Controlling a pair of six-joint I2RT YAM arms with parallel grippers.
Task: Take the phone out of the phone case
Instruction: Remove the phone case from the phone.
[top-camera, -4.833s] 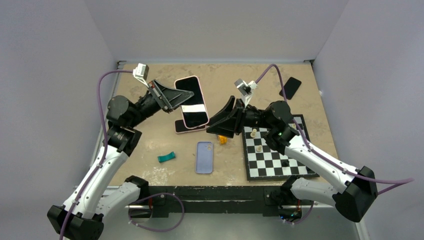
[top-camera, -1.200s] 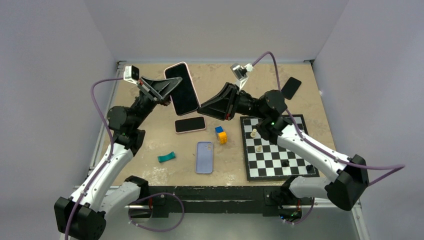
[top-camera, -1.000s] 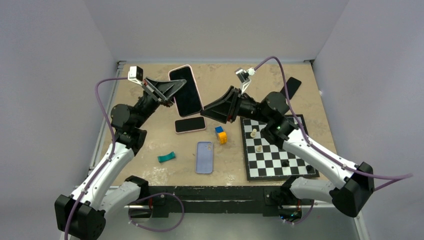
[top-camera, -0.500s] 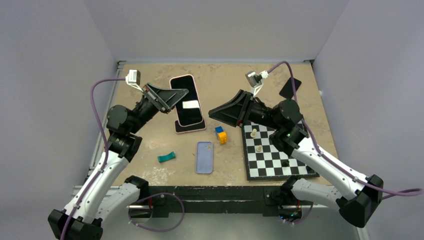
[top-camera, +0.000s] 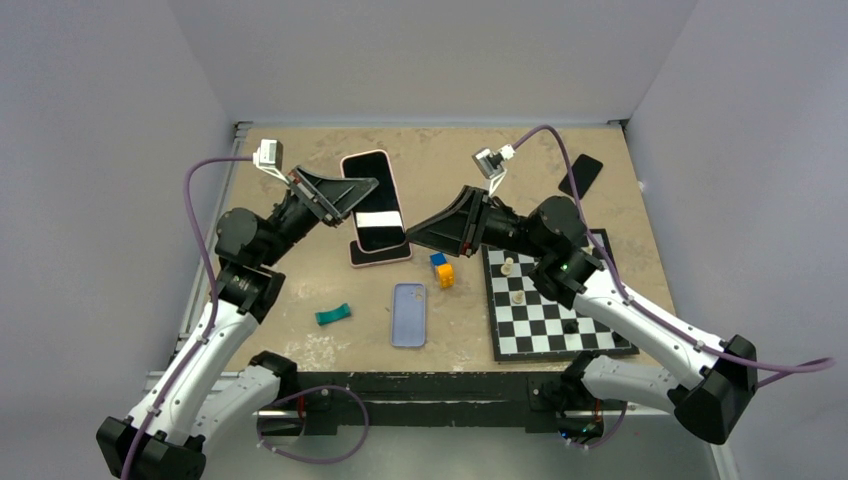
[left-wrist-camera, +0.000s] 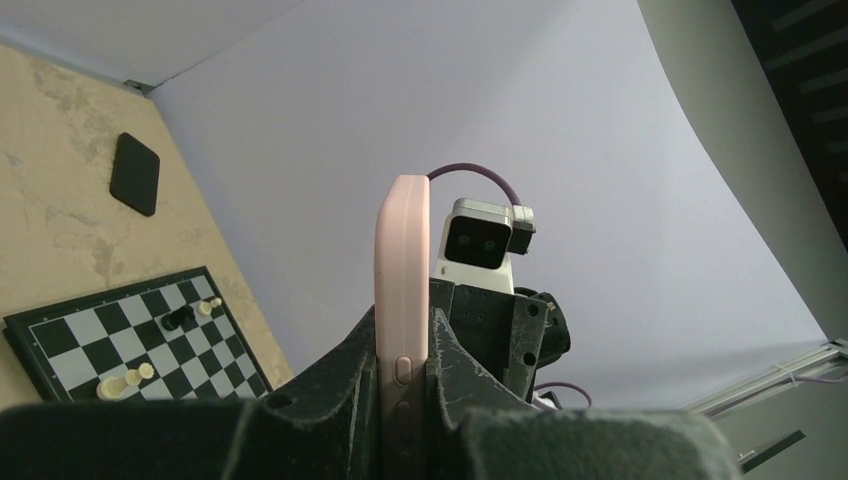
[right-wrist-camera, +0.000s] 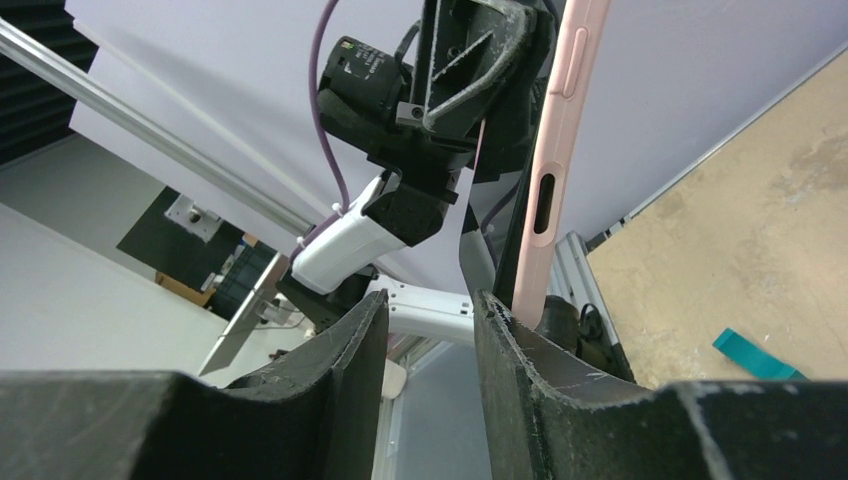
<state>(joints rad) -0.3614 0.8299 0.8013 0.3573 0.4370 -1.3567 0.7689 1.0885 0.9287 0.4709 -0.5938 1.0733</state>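
Note:
A phone with a black screen sits in a pink phone case (top-camera: 372, 198), held up above the table at the back left. My left gripper (top-camera: 366, 189) is shut on its left long edge. In the left wrist view the case (left-wrist-camera: 402, 250) stands edge-on between the left gripper's (left-wrist-camera: 402, 318) fingers, side buttons showing. My right gripper (top-camera: 413, 230) is open at the phone's lower right corner. In the right wrist view the case's edge (right-wrist-camera: 548, 190) runs just outside the right-hand finger, and nothing lies between the right gripper's (right-wrist-camera: 430, 300) fingers.
A second pink-edged phone (top-camera: 381, 254) lies flat under the held one. Nearer me are a lavender case (top-camera: 408, 314), blue and yellow cubes (top-camera: 441, 269) and a teal piece (top-camera: 333, 314). A chessboard (top-camera: 555, 300) with pieces sits right; a black phone (top-camera: 580, 175) lies far right.
My right gripper has turned and risen a little by the held phone's lower right corner. The left gripper has kept the phone almost where it was.

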